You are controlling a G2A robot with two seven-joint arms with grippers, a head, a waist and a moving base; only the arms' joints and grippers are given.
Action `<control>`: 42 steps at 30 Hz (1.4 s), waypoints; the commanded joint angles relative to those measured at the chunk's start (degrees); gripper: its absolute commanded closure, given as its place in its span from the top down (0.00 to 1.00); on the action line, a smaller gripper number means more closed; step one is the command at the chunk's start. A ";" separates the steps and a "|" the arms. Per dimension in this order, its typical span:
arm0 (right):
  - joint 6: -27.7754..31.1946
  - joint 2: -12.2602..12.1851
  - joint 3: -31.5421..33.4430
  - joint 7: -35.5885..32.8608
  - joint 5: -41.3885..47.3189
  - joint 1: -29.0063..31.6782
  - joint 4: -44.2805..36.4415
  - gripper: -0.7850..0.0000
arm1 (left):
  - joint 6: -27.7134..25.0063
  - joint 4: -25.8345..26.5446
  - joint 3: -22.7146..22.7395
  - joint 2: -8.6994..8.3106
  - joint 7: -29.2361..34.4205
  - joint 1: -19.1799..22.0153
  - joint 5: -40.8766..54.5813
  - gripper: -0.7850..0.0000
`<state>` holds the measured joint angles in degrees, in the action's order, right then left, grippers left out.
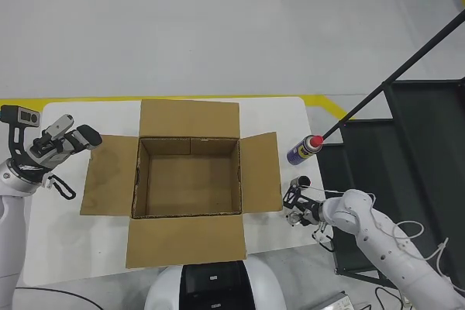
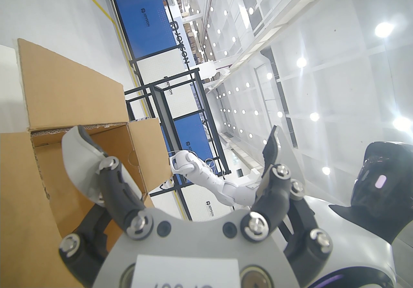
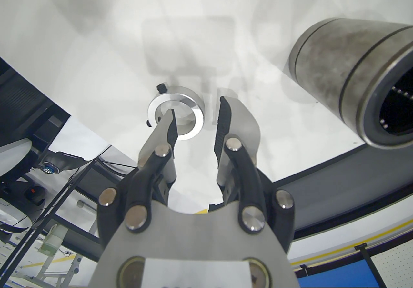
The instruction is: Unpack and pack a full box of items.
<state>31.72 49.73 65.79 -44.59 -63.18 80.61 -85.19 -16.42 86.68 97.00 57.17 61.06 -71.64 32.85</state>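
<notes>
**Box open mid-table, both grippers spread**

Left to right. The left gripper hangs over the table's left edge, toward the far-left corner. Its jaws are spread wide with only air between them, which is easy to see in its own wrist view. It sits just beside the box's left flap, not touching it.

The box sits in the middle of the table. It's open, with all four flaps folded out flat, and you can see its cardboard floor.

Next is the can, blue and yellow with a red cap. It's near the table's right edge on the far side, apart from the box's right flap. I can't tell if it's standing or lying.

The right gripper is low at the right edge, closer to the near-right corner and just beside the right flap. From its wrist view the jaws are apart, not pinching anything. One fingertip sits in front of the hole of a shiny metal ring lying flat on the table, and the other is just outside the ring. I can't tell if either one touches it.

A dull metal cylinder stands on its end near the ring, apart from it.
</notes>
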 commanded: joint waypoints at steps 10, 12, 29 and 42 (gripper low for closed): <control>0.73 0.39 -1.39 -0.52 -0.37 -1.13 0.80 0.00 | 0.00 0.00 0.00 0.00 0.00 0.00 0.00 1.00; 0.60 0.39 -1.33 -0.73 -0.40 -1.22 0.31 0.00 | 0.00 0.00 0.00 0.00 0.00 0.00 0.00 1.00; 12.35 -3.48 18.69 3.29 15.48 13.01 -16.63 0.00 | 0.00 0.00 0.00 0.00 0.00 0.00 0.00 1.00; 11.49 -5.00 35.56 6.25 23.38 20.70 -24.97 0.00 | 0.00 0.00 0.00 0.00 0.00 0.00 0.00 1.00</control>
<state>44.44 44.76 100.08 -38.09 -39.36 100.93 -109.12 -16.42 86.68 97.00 57.17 61.06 -71.64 32.85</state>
